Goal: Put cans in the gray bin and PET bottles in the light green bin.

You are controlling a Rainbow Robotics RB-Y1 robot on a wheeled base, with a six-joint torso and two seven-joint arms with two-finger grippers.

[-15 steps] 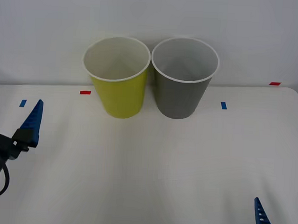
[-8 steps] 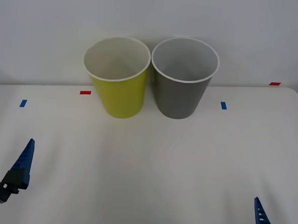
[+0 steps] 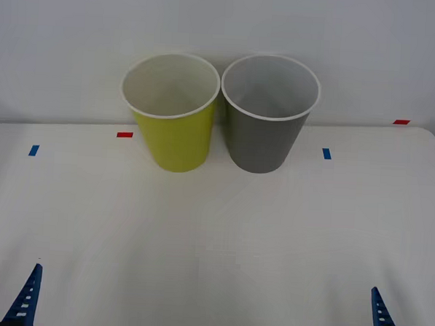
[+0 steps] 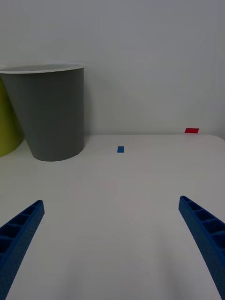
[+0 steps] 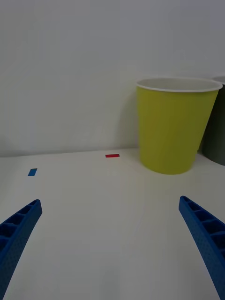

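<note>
Two bins are stood side by side at the far edge of a white table (image 3: 213,243), against a pale wall. The light green bin (image 3: 172,128) is placed just to the left of the gray bin (image 3: 265,125), and their white rims are seen almost touching. Both are upright, with pale insides.

Small tape marks are stuck to the table around the gray bin: a blue mark (image 3: 326,153) just to its right, a red mark (image 3: 400,121) farther right near the table's corner, a red mark (image 3: 124,135) to the left beyond the green bin, and a blue mark (image 3: 33,150) farther left again.

The left gripper (image 5: 112,243) is held low over the near side of the table, well apart from the gray bin, with its blue ribbed fingers spread wide and nothing between them. The right gripper (image 4: 112,243) is held likewise on the near right, facing the gray bin, its fingers spread apart and gripping nothing.
</note>
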